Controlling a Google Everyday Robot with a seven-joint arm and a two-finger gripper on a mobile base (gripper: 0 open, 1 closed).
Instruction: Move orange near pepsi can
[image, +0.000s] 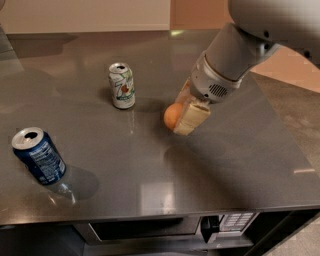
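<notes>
Camera view: pincer (183, 120) clasps orange (172, 115), rt of upright pepsi can (40, 158).

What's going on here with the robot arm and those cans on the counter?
A robot arm is reaching over a grey counter. Its pincer is closed on the orange near the middle of the counter, just right of a white and green can. The pepsi can stands apart at the front left, so the orange is not yet near it.
</notes>
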